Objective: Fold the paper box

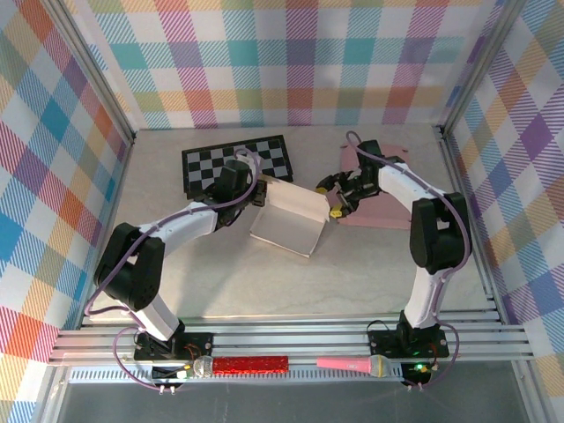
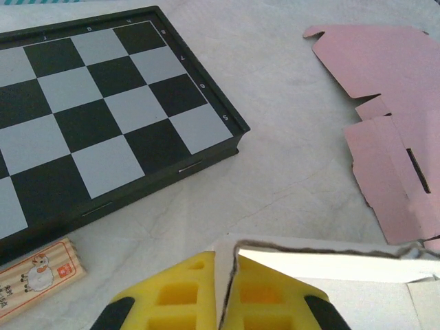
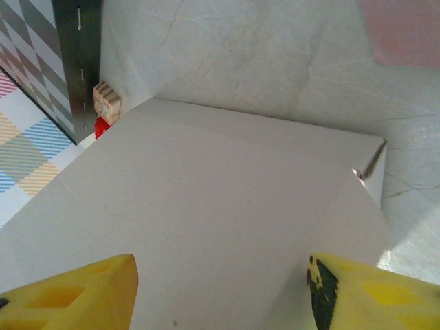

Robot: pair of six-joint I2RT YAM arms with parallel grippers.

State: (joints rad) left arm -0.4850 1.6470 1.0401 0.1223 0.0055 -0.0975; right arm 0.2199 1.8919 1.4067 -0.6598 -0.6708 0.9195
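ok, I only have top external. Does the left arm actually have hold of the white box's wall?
Observer: Yes. On the left wrist view the left gripper has its jaws closed on the top edge of the white paper box, on its upright wall.
Operator: And the right?
Observer: On its wrist view the right gripper is open, jaws wide apart over one of the box's flat panels. I can't tell if they touch it.
Operator: Anything by the left arm I'd miss?
Observer: A small wooden block with a sheep printed on it lies beside the chessboard.
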